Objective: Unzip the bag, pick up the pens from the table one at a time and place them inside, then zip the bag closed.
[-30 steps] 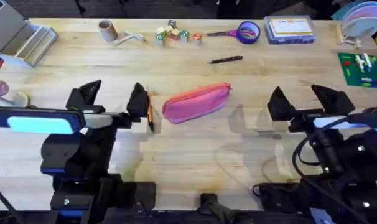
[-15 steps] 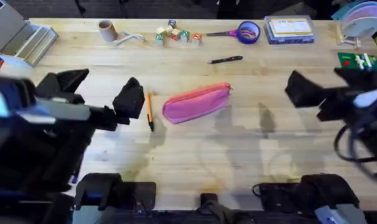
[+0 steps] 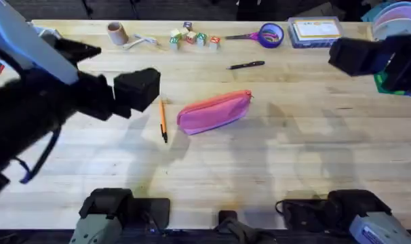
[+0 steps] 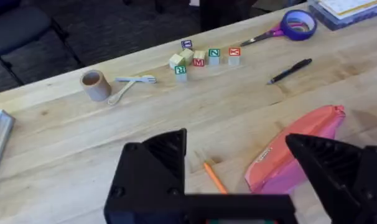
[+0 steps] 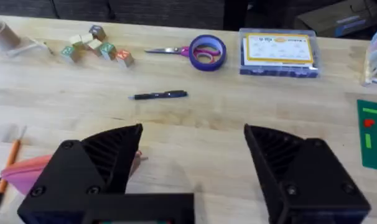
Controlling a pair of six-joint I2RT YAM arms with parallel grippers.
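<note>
I am seeing the pink pouch (image 3: 213, 112) lying zipped on the bench (image 3: 260, 156), both pens outside; left fingers (image 4: 157, 168) and right fingers (image 5: 101, 158) are standing apart, empty.

The pink bag (image 3: 213, 112) lies zipped shut mid-surface (image 3: 273, 163), slightly tilted. 1 orange pen (image 3: 163, 120) lies just beside its left end. 1 black pen (image 3: 245, 66) lies farther back.
</note>
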